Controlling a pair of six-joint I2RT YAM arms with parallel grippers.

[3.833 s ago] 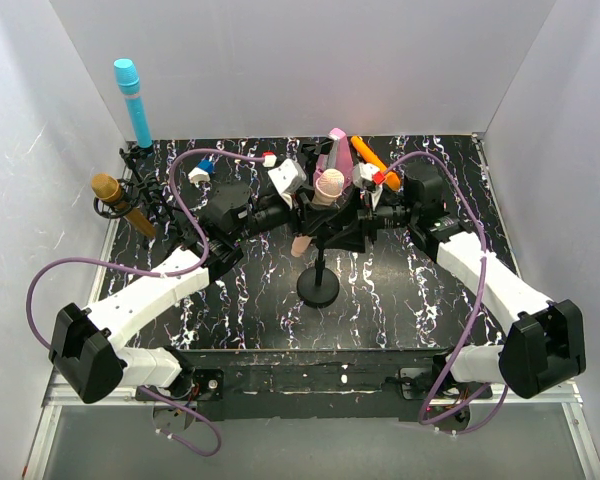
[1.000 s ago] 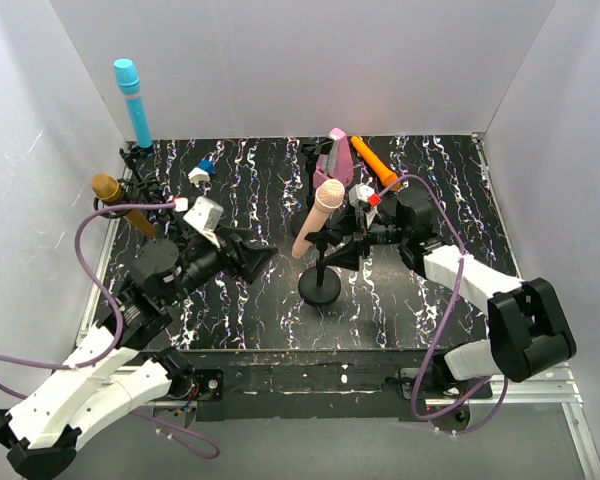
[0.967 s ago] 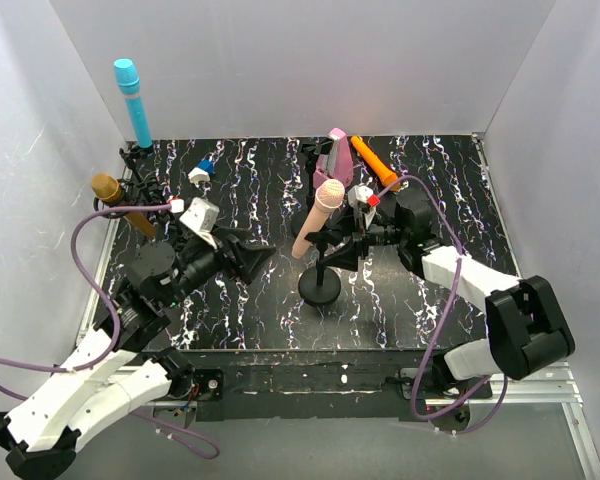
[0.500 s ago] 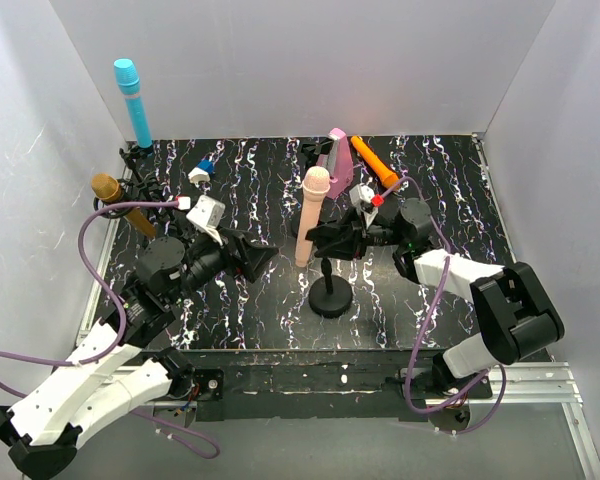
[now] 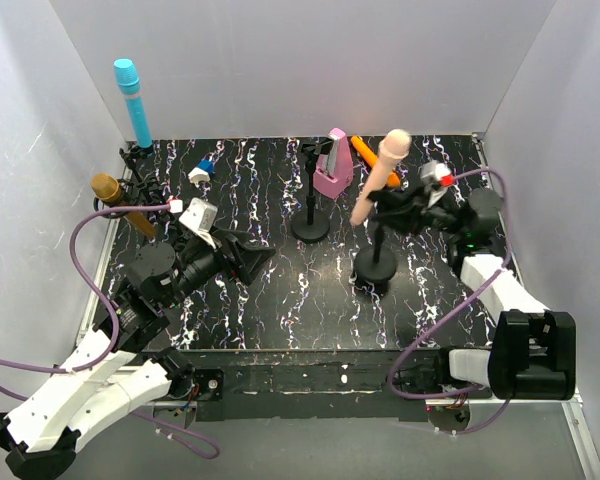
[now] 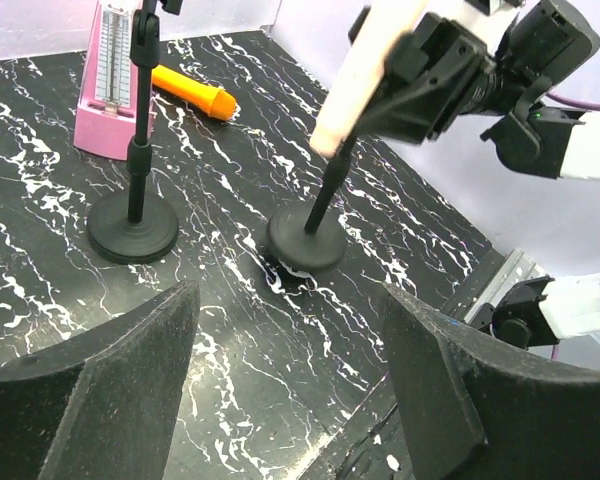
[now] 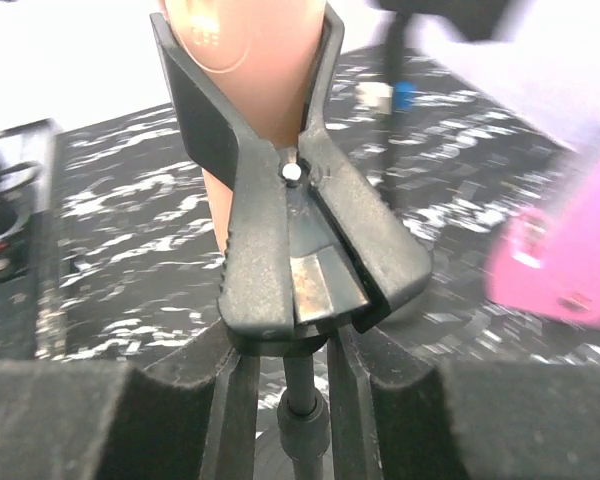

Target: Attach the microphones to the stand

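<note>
Carried rightward since the earlier frame, the stand (image 5: 376,262) is now right of the pink metronome (image 5: 332,172); the pale pink-beige microphone (image 5: 378,180), slim and round-headed, is held tilted in its clip (image 7: 290,250); the right gripper (image 5: 398,208) is clamped on that clip; the left gripper (image 5: 252,258) is spread wide, empty.

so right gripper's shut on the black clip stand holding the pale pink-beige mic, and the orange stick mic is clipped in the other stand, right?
Not quite: in the left wrist view the orange stick microphone lies loose on the black table beside the pink pyramid metronome; the other stand is empty. Rest holds.
</note>
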